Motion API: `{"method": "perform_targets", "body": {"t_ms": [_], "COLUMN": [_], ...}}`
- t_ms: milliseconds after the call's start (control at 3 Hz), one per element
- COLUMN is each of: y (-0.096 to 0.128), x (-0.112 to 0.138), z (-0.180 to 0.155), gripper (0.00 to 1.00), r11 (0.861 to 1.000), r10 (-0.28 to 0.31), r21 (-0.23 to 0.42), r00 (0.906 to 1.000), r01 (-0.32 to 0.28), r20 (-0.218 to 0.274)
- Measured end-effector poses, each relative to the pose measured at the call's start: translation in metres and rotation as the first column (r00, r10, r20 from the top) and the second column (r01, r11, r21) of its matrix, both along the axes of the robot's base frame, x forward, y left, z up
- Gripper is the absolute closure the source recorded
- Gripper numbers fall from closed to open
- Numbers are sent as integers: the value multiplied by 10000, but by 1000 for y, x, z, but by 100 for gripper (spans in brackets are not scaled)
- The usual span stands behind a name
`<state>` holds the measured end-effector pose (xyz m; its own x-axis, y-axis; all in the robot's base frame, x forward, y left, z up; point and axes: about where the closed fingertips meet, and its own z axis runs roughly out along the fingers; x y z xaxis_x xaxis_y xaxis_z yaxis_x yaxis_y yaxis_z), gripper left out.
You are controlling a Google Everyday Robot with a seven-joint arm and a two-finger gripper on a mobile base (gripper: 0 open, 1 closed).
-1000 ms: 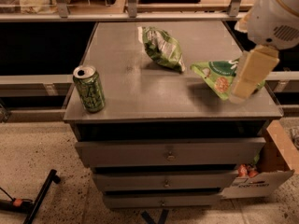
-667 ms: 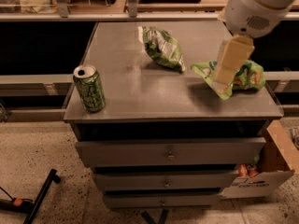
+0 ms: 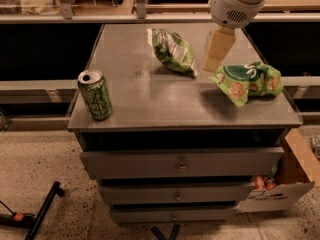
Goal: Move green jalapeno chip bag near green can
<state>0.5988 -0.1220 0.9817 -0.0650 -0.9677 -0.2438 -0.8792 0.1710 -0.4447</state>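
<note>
From the camera view, the gripper (image 3: 217,51) has swung left off the lime bag (image 3: 247,81) and now hangs just right of the chip bag (image 3: 174,50). That bag lies at the back middle of the surface (image 3: 150,99), well apart from the can (image 3: 95,95) at the front-left corner. The gripper holds nothing, and I cannot tell whether it is apart or together. It seems to be lining up for the grasp.
</note>
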Motion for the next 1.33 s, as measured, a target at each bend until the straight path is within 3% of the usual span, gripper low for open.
{"method": "perform_targets", "body": {"t_ms": [333,667,1000,1333], "y": [0,3,12,22], "x": [0,12,42,78], "z": [0,-1,-2,-12], "gripper": [0,0,0,0], "r11": [10000,9991,9949,9849], "r10": [0,-278,-407,-438], "r21": [0,317,962,1717], "r00": [10000,9987,9929,9912], "r01": [0,265,300,218], "r20": [1,416,1115,1251]}}
